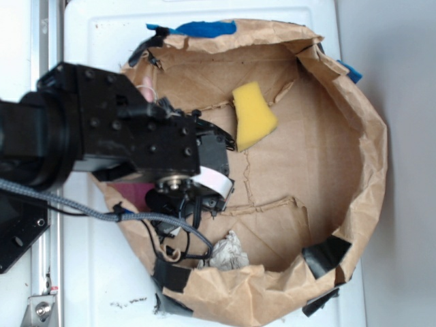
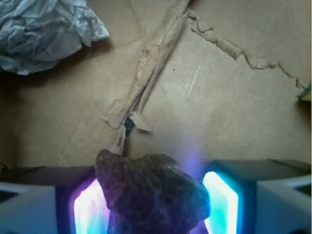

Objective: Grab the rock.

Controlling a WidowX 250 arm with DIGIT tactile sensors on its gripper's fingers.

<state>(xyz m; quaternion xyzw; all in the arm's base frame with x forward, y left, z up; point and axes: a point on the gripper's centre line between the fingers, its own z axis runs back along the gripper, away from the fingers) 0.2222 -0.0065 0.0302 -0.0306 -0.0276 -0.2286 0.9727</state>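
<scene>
The rock [image 2: 151, 192], a dark brown jagged lump, fills the gap between my gripper's [image 2: 156, 202] two glowing pads in the wrist view. The left pad [image 2: 87, 207] shines purple and the right pad [image 2: 222, 200] cyan, and the rock's sides meet both. The gripper is shut on the rock. Whether the rock rests on the brown paper floor or hangs above it, I cannot tell. In the exterior view the black arm [image 1: 136, 136] reaches over the left side of the paper basin and hides both the rock and the fingers.
A yellow sponge [image 1: 253, 116] lies at the back of the brown paper basin [image 1: 371, 157]. A pale crumpled lump [image 1: 228, 253] [image 2: 44, 31] sits by the front wall near the arm. A torn paper ridge [image 2: 156, 53] crosses the floor ahead. Black tape [image 1: 327, 255] patches the rim.
</scene>
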